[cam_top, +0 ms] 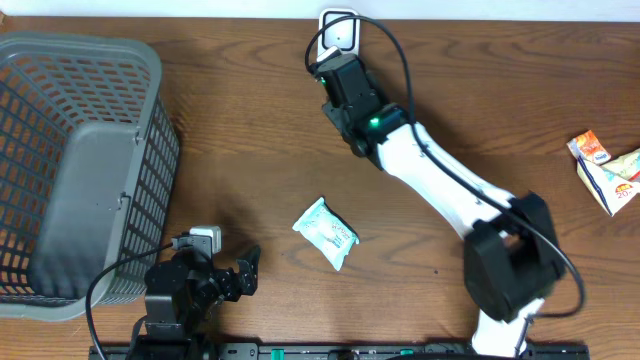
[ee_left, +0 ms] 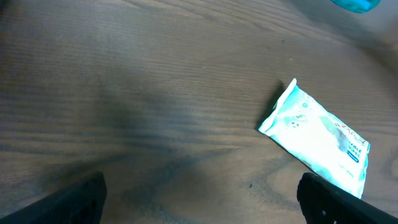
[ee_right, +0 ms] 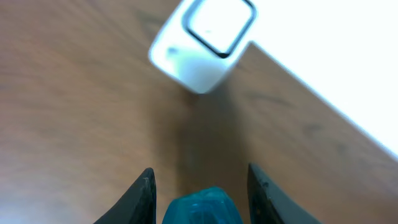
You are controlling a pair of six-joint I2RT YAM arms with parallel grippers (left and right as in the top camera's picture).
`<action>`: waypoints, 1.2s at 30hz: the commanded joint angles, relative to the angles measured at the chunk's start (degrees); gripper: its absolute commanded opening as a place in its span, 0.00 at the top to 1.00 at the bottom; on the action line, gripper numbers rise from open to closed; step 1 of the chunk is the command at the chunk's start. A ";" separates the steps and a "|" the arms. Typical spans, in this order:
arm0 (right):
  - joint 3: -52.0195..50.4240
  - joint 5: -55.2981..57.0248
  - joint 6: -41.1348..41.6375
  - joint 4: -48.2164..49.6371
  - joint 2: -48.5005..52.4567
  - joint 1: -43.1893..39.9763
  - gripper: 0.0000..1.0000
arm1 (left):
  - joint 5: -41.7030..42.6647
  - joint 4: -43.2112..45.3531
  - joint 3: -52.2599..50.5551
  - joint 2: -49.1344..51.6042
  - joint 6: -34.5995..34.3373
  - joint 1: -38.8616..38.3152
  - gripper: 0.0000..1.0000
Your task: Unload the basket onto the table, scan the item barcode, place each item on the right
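A teal item [ee_right: 200,206], pinched between the fingers [ee_right: 140,196], sits near the white scanner [ee_right: 202,46].

Grey plastic basket [cam_top: 150,185] at the left end of the surface [cam_top: 240,120]. Lattice walls, solid floor, thick rim; its left side is cut off by the overhead frame. The surface is dark brown wood with visible grain. At the far right edge, well apart from the basket, lie two small soft packets, orange and white, touching, partly out of frame.
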 commanded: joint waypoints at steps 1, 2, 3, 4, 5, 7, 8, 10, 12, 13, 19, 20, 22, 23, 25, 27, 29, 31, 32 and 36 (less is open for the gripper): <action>5.29 13.70 -9.05 4.02 3.50 0.11 0.96 | -0.31 -0.61 -0.57 -0.09 -0.26 0.17 0.02; 7.02 14.53 -10.45 5.03 5.05 0.11 0.96 | -0.33 -0.61 -0.57 -0.09 -0.28 0.17 0.02; 9.09 15.21 -11.72 5.57 6.73 0.11 0.96 | -0.31 -0.61 -0.57 -0.09 -0.26 0.17 0.02; 11.47 15.82 -12.94 5.92 8.63 0.11 0.96 | -0.31 -0.61 -0.57 -0.09 -0.28 0.17 0.02; 14.14 16.81 -14.10 6.14 10.56 0.13 0.96 | -0.31 -0.61 -0.57 -0.09 -0.28 0.17 0.02; 20.04 18.75 -16.37 7.08 14.91 0.15 0.95 | -0.31 -0.61 -0.57 -0.09 -0.26 0.17 0.02; 23.58 19.80 -18.10 7.89 17.66 0.15 0.95 | -0.31 -0.61 -0.57 -0.09 -0.28 0.17 0.02; 29.92 21.55 -21.70 9.57 22.36 0.15 0.94 | -0.31 -0.61 -0.57 -0.09 -0.28 0.17 0.02; 36.24 23.06 -25.92 11.39 27.17 0.15 0.93 | -0.31 -0.61 -0.57 -0.09 -0.26 0.17 0.02; 38.82 23.50 -28.02 12.17 29.11 0.17 0.92 | -0.33 -0.61 -0.57 -0.09 -0.28 0.17 0.02; 48.92 22.53 -34.05 21.35 38.86 0.26 0.91 | -0.31 -0.61 -0.57 -0.09 -0.26 0.17 0.02; 49.44 22.29 -35.78 23.56 39.74 0.37 0.91 | -0.31 -0.61 -0.57 -0.09 -0.26 0.17 0.02; 49.57 21.44 -38.73 27.93 41.09 0.66 0.90 | -0.31 -0.61 -0.57 -0.09 -0.28 0.17 0.02; 49.57 20.52 -39.98 29.29 41.53 0.76 0.89 | -0.31 -0.61 -0.57 -0.09 -0.26 0.17 0.02; 49.64 19.10 -40.59 30.25 41.97 0.92 0.89 | -0.31 -0.61 -0.57 -0.09 -0.28 0.17 0.02; 49.64 19.04 -40.98 30.99 42.16 1.01 0.89 | -0.31 -0.61 -0.57 -0.09 -0.26 0.17 0.02; 49.64 18.99 -41.07 31.08 42.18 1.01 0.89 | -0.31 -0.61 -0.57 -0.09 -0.28 0.17 0.02; 49.64 18.93 -42.47 31.36 42.18 1.01 0.89 | -0.31 -0.61 -0.57 -0.09 -0.26 0.17 0.02; 49.64 18.91 -43.23 31.71 42.18 1.01 0.89 | -0.31 -0.61 -0.57 -0.09 -0.26 0.17 0.02; 49.64 19.15 -44.02 32.59 42.18 1.01 0.88 | -0.31 -0.61 -0.57 -0.09 -0.26 0.17 0.02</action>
